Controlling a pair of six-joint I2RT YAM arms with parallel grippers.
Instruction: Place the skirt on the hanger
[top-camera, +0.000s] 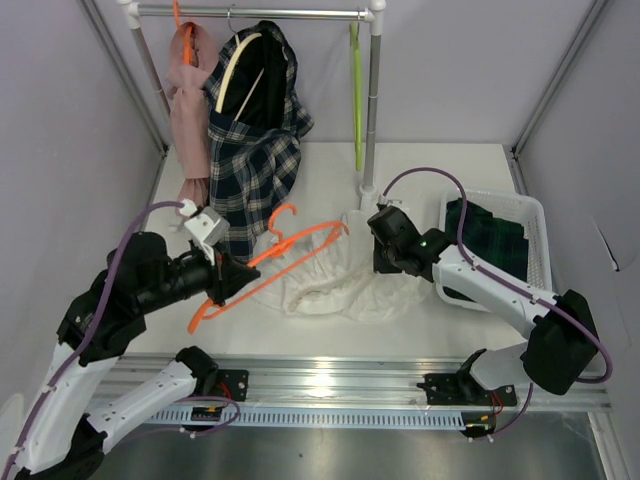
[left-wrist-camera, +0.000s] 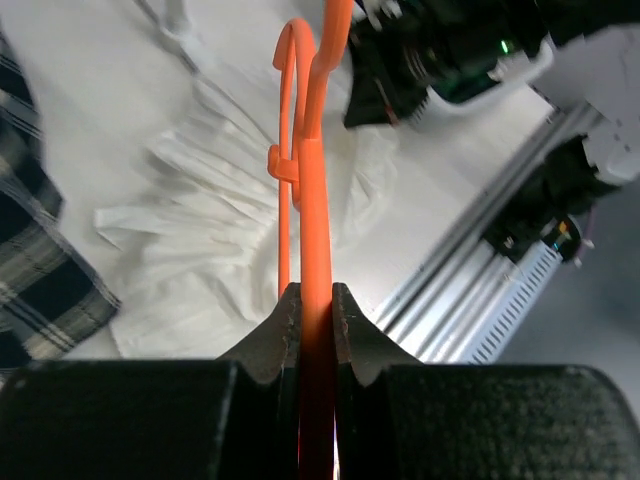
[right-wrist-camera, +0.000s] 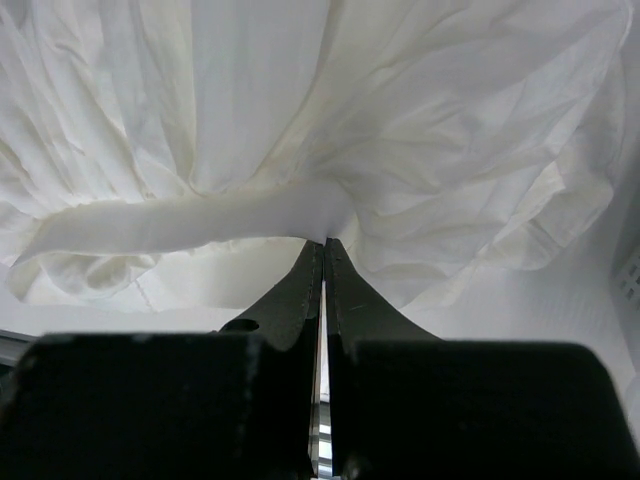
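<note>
Fig. 1. Two-arm garment hanging, viewed from above and from both wrists. My left gripper (left-wrist-camera: 315, 295) is clamped on the bar of an orange hanger (top-camera: 300, 245). My right gripper (right-wrist-camera: 322, 245) is pinched narrow on the waistband of a white ruffled garment (top-camera: 340, 285) spread on the table. A dark green plaid garment lies bunched in the white basket (top-camera: 535, 215) at right. The lime-green hanger (top-camera: 356, 90) hangs untouched on the rail (top-camera: 260, 13).

As I judge it, the step in hand is feeding the hanger's arm into a waistband. To do it well, I should lift the band clear of the table, keep it taut, and slide the hanger tip in level rather than push against slack cloth.

Not resolved:
- whether my right pinch holds one layer or both
- where the waist opening lies
- the hanger's far tip, which meets the cloth
- much of the garment in the basket, which is masked by my right arm
</note>
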